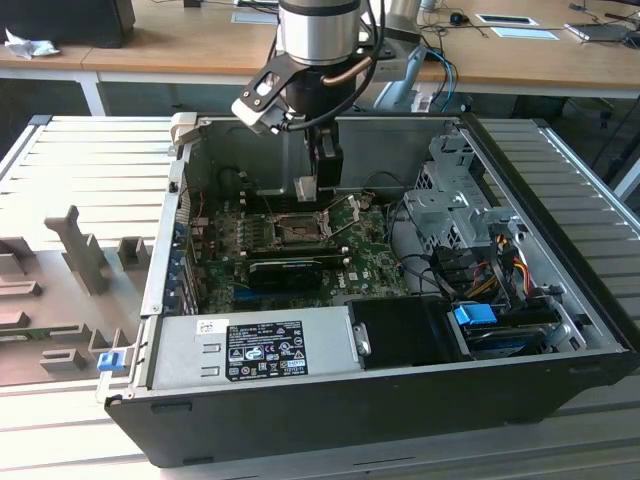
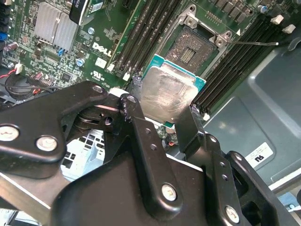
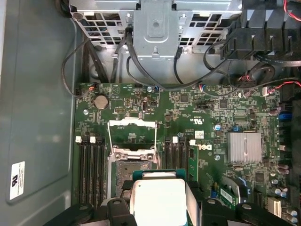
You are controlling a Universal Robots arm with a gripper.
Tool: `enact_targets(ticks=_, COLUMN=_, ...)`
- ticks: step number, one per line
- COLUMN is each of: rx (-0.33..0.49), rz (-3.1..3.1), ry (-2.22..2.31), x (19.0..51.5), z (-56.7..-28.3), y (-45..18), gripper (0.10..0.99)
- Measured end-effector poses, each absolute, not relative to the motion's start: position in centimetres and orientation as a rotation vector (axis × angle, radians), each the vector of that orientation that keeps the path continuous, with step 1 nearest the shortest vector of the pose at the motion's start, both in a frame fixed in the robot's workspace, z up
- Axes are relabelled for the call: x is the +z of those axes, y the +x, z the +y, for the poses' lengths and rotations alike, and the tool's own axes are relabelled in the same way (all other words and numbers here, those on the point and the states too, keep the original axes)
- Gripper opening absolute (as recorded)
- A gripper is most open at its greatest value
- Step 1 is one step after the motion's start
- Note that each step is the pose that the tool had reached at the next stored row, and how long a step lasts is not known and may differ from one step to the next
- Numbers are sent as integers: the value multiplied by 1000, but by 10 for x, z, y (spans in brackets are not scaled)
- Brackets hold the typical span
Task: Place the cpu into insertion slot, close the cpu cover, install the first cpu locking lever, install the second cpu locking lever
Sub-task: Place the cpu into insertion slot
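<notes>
Step one was in hand: jaws were clamped on the chip [image 2: 168, 94] by its edges, holding it clear of the open socket [image 2: 194, 47] just beyond their tips, cover [image 3: 131, 123] flipped up; seating likely called for squaring chip to socket.

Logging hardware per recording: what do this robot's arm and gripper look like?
The arm ends in a silver cylindrical wrist with a black collar; black cables loop beside it. The gripper is matte black, with flat bar linkages, silver screw heads and slim black fingers.
</notes>
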State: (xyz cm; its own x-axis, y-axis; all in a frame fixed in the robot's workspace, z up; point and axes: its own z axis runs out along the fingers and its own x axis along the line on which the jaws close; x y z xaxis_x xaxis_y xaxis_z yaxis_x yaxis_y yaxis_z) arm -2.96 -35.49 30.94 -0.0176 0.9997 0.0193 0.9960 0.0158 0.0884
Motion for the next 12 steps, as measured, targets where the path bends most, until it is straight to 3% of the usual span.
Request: enact_targets(ticks=12, rx=119, rz=2196, ry=2175, x=305, z=-355, y=-30, gripper=529)
